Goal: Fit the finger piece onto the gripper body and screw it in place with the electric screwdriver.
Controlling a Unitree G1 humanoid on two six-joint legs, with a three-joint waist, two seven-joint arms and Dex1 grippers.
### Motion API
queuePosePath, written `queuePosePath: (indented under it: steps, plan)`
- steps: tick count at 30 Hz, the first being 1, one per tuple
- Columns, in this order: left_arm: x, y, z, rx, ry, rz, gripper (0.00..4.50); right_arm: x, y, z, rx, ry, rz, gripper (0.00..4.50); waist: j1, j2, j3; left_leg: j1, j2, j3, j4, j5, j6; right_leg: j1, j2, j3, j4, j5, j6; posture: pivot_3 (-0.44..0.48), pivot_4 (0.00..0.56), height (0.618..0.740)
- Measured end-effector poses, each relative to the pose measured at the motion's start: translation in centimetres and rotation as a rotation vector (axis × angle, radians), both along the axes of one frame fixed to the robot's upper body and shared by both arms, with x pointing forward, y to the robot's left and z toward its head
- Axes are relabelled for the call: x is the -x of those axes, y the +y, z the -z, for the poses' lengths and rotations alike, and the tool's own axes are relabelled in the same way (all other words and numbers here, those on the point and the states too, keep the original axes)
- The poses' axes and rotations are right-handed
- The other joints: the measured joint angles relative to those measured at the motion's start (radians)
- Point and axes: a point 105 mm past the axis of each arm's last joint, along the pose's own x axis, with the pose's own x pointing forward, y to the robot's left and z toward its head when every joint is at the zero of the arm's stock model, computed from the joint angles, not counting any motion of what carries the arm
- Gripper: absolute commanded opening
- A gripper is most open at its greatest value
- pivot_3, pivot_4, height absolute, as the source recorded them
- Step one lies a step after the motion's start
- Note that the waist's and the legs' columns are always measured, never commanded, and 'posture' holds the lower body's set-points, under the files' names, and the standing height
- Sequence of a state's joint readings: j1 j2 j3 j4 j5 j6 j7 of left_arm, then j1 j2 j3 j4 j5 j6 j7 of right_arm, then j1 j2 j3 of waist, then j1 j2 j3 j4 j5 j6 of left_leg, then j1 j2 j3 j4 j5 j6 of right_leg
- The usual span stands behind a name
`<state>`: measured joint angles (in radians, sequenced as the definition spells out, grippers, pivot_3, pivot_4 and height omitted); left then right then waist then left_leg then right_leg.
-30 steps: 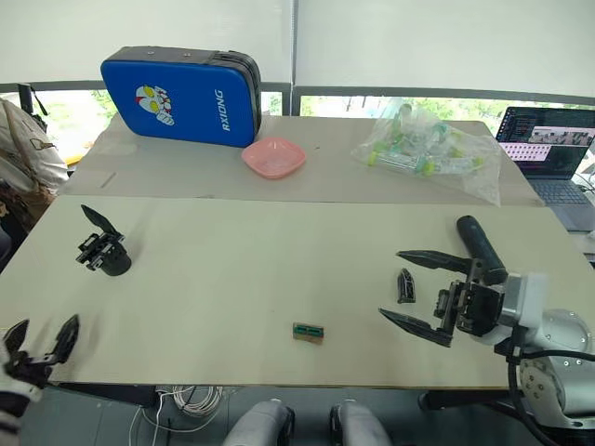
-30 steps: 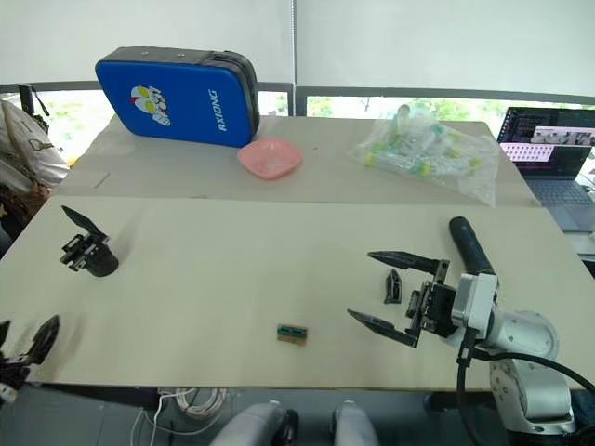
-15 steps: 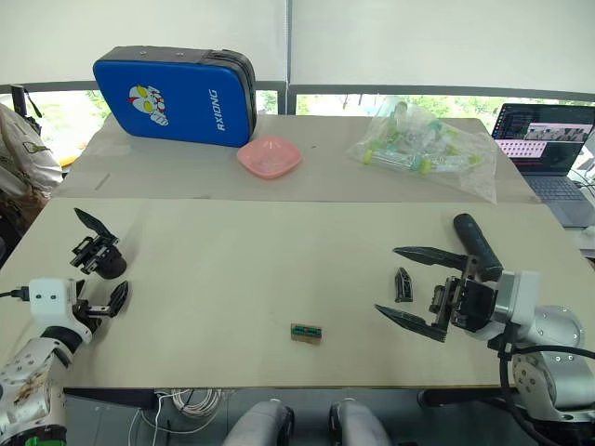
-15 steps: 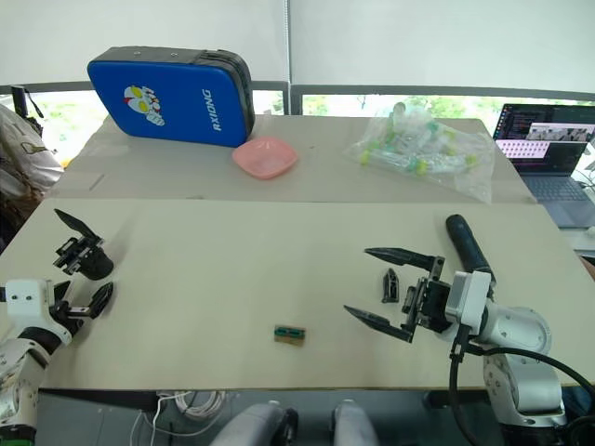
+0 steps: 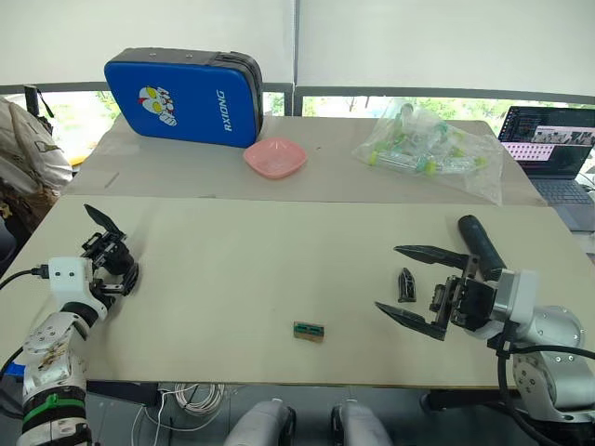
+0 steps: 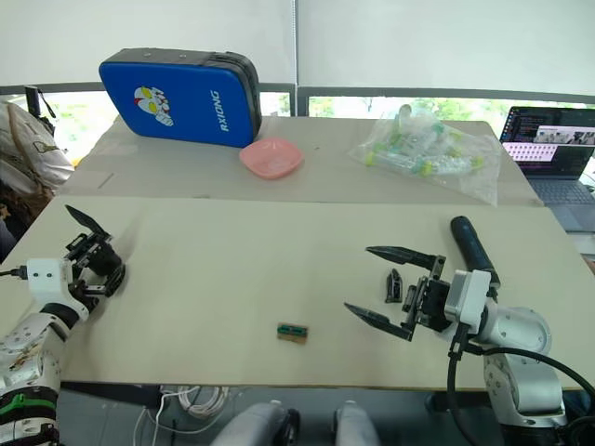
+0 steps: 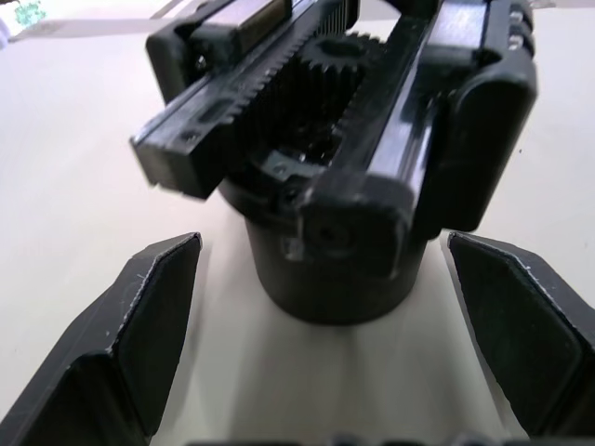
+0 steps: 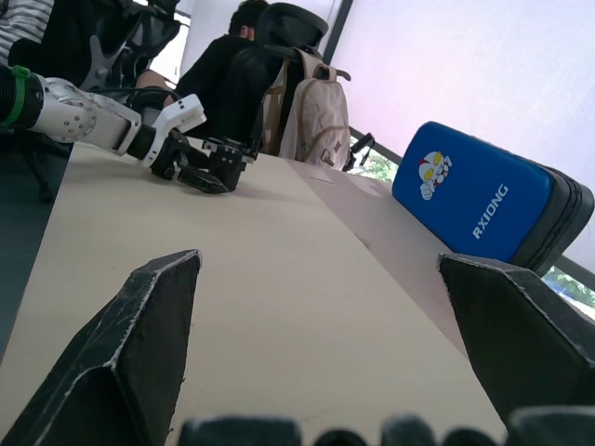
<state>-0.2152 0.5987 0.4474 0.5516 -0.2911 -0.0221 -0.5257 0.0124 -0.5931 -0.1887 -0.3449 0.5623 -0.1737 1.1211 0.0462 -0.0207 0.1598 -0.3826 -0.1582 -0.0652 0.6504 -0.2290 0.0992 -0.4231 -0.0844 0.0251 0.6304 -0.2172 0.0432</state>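
Note:
The gripper body (image 5: 104, 243), a black block on a round base with one pointed finger up, stands at the table's left edge. My left gripper (image 5: 121, 277) is open around that base; in the left wrist view its fingers (image 7: 139, 334) flank the gripper body (image 7: 344, 167) with a gap on each side. The finger piece (image 5: 405, 283), a small black wedge, lies flat on the right side of the table. My right gripper (image 5: 389, 279) is open above the table, holding nothing. The electric screwdriver (image 5: 479, 246) lies behind the right wrist.
A small green-and-tan block (image 5: 308, 331) lies near the front edge, centre. On the far table sit a blue case (image 5: 181, 96), a pink bowl (image 5: 275, 156), a bag of tubes (image 5: 432, 149) and a laptop (image 5: 548, 149). A seated person (image 8: 232, 65) is beyond the left side.
My left arm has come up from below the front edge and forward, so its open fingers now straddle the gripper body's base. The right gripper has held still. The camera has shifted slightly.

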Motion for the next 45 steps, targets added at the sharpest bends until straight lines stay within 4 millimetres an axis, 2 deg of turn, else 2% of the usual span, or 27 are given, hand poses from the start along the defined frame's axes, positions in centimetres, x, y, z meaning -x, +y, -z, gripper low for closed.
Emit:
queuePosePath:
  steps: [4,7,8,9,10,13,15,17,21,23,25,27,31,35,38,43,45]
  plan:
    - [-0.5,-0.4,-0.1,-0.025,-0.005,0.023,4.50,0.1,-0.1,0.2,-0.001,0.009,0.007,4.47,0.002,0.000,0.000,0.000,0.000,0.000,0.000,0.000,0.000,0.000,0.000,0.000,0.000,0.000,0.000,0.000,0.150,0.740]
    - [-0.9,-0.6,-0.1,-0.036,0.001,0.030,3.69,0.1,-0.1,0.4,-0.002,0.017,0.012,4.50,0.002,0.000,0.000,0.000,0.000,0.000,0.000,0.000,0.000,0.000,0.000,0.000,0.000,0.000,0.000,0.000,0.150,0.740]
    - [-0.9,-0.4,-0.2,-0.044,0.005,0.023,3.21,0.2,-0.1,0.4,-0.001,0.018,0.013,4.50,0.001,0.000,0.000,0.000,0.000,0.000,0.000,0.000,0.000,0.000,0.000,0.000,0.000,0.000,0.000,0.000,0.150,0.740]
    - [-0.9,-0.2,-0.2,-0.050,0.007,0.013,2.93,0.2,-0.1,0.4,0.000,0.021,0.014,4.50,0.000,0.000,0.000,0.000,0.000,0.000,0.000,0.000,0.000,0.000,0.000,0.000,0.000,0.000,0.000,0.000,0.150,0.740]
    - [-0.9,-0.2,-0.2,-0.050,0.006,0.014,2.41,0.3,-0.2,0.6,0.002,0.026,0.015,4.50,0.000,0.000,0.000,0.000,0.000,0.000,0.000,0.000,0.000,0.000,0.000,-0.001,0.000,0.000,0.000,0.000,0.150,0.740]
    - [-0.7,-0.2,-0.3,-0.033,-0.005,0.021,2.37,0.4,-0.2,0.6,0.003,0.029,0.017,4.50,-0.001,0.000,0.000,0.000,0.000,0.000,0.000,0.000,0.000,0.000,0.000,-0.001,-0.001,0.000,0.000,0.000,0.150,0.740]
    - [-0.4,-1.0,-0.4,0.018,-0.052,0.056,2.37,0.6,-0.3,0.8,0.006,0.035,0.023,4.50,-0.002,0.000,0.000,-0.001,0.000,0.000,0.000,0.000,0.001,-0.001,-0.001,-0.002,-0.002,0.000,0.000,0.000,0.150,0.740]
    - [-0.5,-2.7,-0.6,0.066,-0.102,0.122,2.37,0.6,-0.5,0.9,0.007,0.040,0.032,4.50,0.001,-0.001,0.000,-0.004,0.000,0.000,0.002,-0.001,0.001,-0.001,-0.002,-0.005,-0.003,0.001,0.001,0.000,0.150,0.740]
    - [-1.3,-8.1,-4.0,0.080,-0.212,0.332,2.37,1.0,-1.0,1.1,0.026,0.051,0.045,4.50,0.005,-0.004,0.003,-0.010,-0.001,-0.004,0.010,0.001,-0.001,-0.003,-0.002,-0.007,-0.003,0.002,0.002,0.000,0.150,0.740]
    - [-1.3,-12.8,-6.5,0.026,-0.260,0.525,2.37,1.3,-1.6,1.4,0.049,0.067,0.056,4.50,0.010,-0.003,0.003,-0.010,-0.002,-0.003,0.010,0.000,0.000,-0.001,-0.005,-0.007,-0.005,0.003,0.004,0.000,0.150,0.740]
    - [-0.9,-17.3,-7.5,-0.027,-0.280,0.719,2.37,1.5,-1.7,1.3,0.056,0.065,0.055,4.50,0.005,-0.002,0.002,-0.010,-0.003,-0.001,0.010,-0.001,0.002,-0.001,-0.005,-0.009,-0.007,0.004,0.006,0.000,0.150,0.740]
    - [-0.4,-20.5,-6.8,-0.046,-0.248,0.855,2.37,1.8,-1.9,1.6,0.062,0.079,0.057,4.50,-0.001,-0.001,0.002,-0.009,-0.003,0.000,0.010,-0.002,0.003,-0.001,-0.005,-0.009,-0.007,0.003,0.006,0.000,0.150,0.740]
    - [0.6,-25.1,-3.5,-0.054,-0.119,1.038,2.37,2.3,-2.4,2.2,0.071,0.102,0.072,4.50,-0.016,0.000,0.002,-0.010,-0.002,0.000,0.009,-0.001,0.002,-0.002,-0.005,-0.009,-0.004,0.003,0.004,0.000,0.150,0.740]
    - [-0.1,-27.9,-2.5,-0.070,-0.081,1.111,2.37,3.0,-2.7,2.6,0.086,0.128,0.090,4.50,-0.006,0.000,0.003,-0.010,-0.001,0.000,0.009,-0.002,0.004,-0.003,-0.005,-0.010,-0.003,0.004,0.003,0.000,0.150,0.740]
    - [-0.5,-28.9,-1.9,-0.097,-0.061,1.124,2.37,3.7,-2.8,2.9,0.093,0.139,0.098,4.50,-0.009,0.000,0.003,-0.008,-0.001,0.000,0.009,-0.003,0.005,-0.002,-0.005,-0.009,-0.003,0.005,0.002,0.000,0.150,0.740]
    - [0.2,-30.6,-0.2,-0.145,-0.001,1.182,2.37,4.2,-2.9,2.6,0.093,0.131,0.130,4.50,-0.007,0.001,0.003,-0.007,-0.001,0.000,0.009,-0.003,0.005,-0.002,-0.005,-0.009,-0.004,0.005,0.002,0.000,0.150,0.740]
    - [0.2,-30.7,0.1,-0.155,0.008,1.187,2.37,4.3,-2.9,2.8,0.091,0.134,0.138,4.50,-0.006,0.001,0.003,-0.007,-0.001,0.000,0.009,-0.003,0.005,-0.003,-0.005,-0.010,-0.004,0.005,0.002,0.000,0.150,0.740]
